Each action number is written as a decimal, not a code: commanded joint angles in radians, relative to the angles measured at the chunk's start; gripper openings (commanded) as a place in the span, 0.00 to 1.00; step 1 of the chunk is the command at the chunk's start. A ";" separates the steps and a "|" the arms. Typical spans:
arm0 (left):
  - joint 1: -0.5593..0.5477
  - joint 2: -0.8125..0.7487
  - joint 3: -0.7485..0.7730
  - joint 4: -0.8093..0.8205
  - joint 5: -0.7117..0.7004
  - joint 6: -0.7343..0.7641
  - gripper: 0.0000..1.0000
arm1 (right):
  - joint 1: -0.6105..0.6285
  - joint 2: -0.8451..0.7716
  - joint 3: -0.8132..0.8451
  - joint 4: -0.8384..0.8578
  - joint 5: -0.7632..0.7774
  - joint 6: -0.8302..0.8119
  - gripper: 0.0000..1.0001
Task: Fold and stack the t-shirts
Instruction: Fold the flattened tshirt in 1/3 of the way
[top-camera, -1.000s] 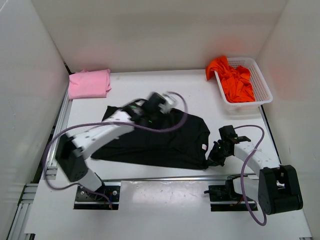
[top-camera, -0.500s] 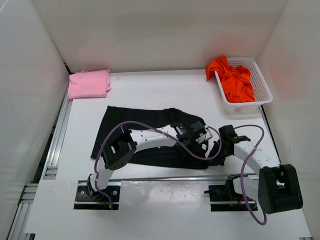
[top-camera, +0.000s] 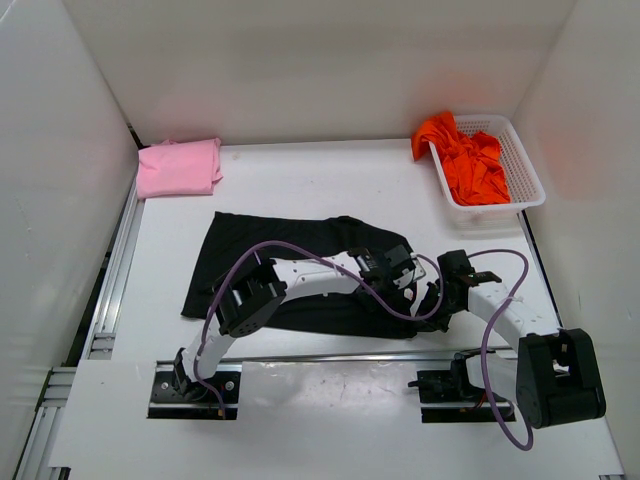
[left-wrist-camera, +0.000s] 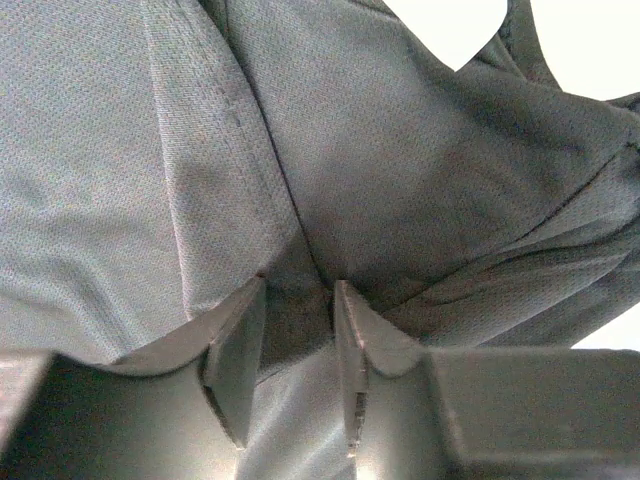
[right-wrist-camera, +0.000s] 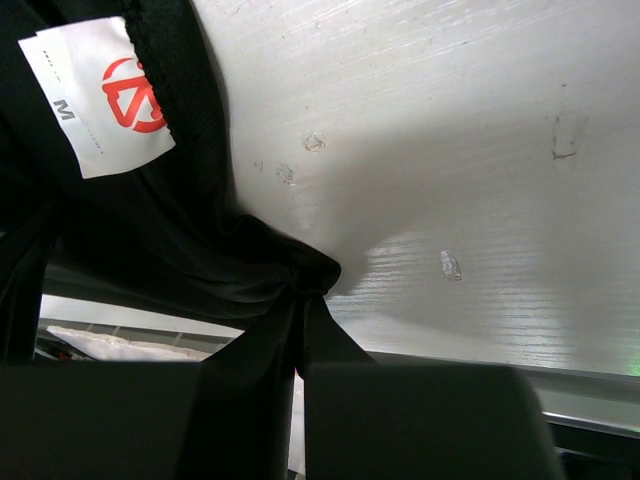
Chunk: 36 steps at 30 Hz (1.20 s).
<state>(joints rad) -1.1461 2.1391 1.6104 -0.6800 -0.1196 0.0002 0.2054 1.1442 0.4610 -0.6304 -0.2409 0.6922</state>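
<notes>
The black t-shirt lies spread flat across the middle of the table. My left gripper reaches over to its right end. In the left wrist view the left gripper has its jaws narrowed on a ridge of the shirt's fabric, with creases running into them. My right gripper is shut on the shirt's near right corner; the cloth bunches at the right gripper's tips, beside a white size label. The pink t-shirt lies folded at the back left. The orange-red t-shirt is crumpled in the basket.
The white mesh basket stands at the back right against the wall. White walls close in the table on three sides. A metal rail runs along the near edge by the arm bases.
My left arm swung from the shirt's upper middle down to its right end, close to the right gripper, then held there. The right gripper stayed put on the corner.
</notes>
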 joint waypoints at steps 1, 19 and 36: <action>-0.009 -0.039 -0.006 0.010 -0.030 0.000 0.43 | 0.005 -0.004 -0.021 -0.003 0.057 -0.019 0.00; 0.045 -0.088 0.003 0.010 -0.204 0.000 0.19 | -0.004 -0.023 -0.021 -0.032 0.086 -0.037 0.00; 0.370 -0.312 -0.018 -0.088 -0.134 0.000 0.88 | -0.004 -0.054 0.010 -0.083 0.086 -0.046 0.00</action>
<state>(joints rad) -0.8986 2.0548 1.5959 -0.7128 -0.3302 0.0051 0.2043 1.1000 0.4603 -0.6708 -0.1837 0.6655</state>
